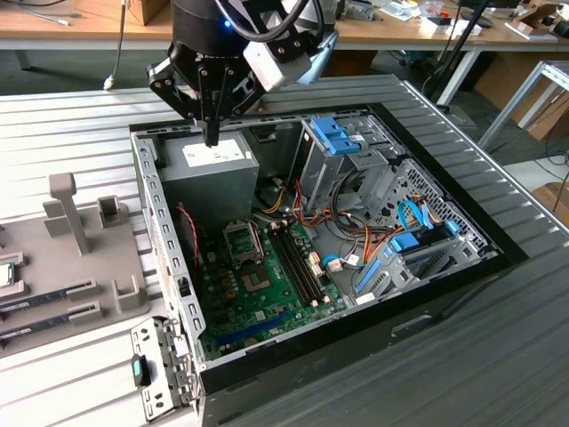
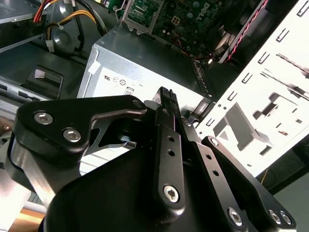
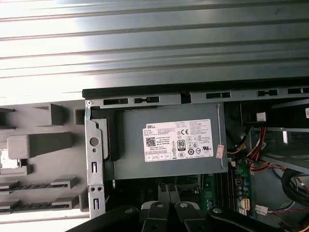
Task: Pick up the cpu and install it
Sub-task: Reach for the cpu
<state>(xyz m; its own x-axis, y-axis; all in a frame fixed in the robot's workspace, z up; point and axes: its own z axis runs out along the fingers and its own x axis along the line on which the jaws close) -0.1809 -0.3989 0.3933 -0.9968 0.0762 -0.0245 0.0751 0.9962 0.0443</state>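
The cpu (image 1: 5,276) is a small flat square chip lying on the grey holder tray (image 1: 98,258) at the exterior view's left edge, partly cut off. In the first wrist view the cpu (image 3: 10,163) is a bright patch beside the tray's post. My gripper (image 1: 212,135) hangs over the grey power-supply box (image 1: 209,165) at the far corner of the open computer case, well away from the cpu. The fingers (image 2: 166,96) are pressed together with nothing between them. The gripper (image 3: 166,192) points down above the box's near edge. The metal-framed socket (image 1: 242,240) sits on the green motherboard (image 1: 267,285).
The case's metal side wall (image 1: 164,258) stands between the tray and the motherboard. Memory sticks (image 1: 44,298) lie in tray slots, and posts (image 1: 67,209) rise from the tray. Drive cages (image 1: 342,147) and cable bundles (image 1: 400,240) crowd the case's right side. A ribbed metal table (image 1: 71,124) surrounds everything.
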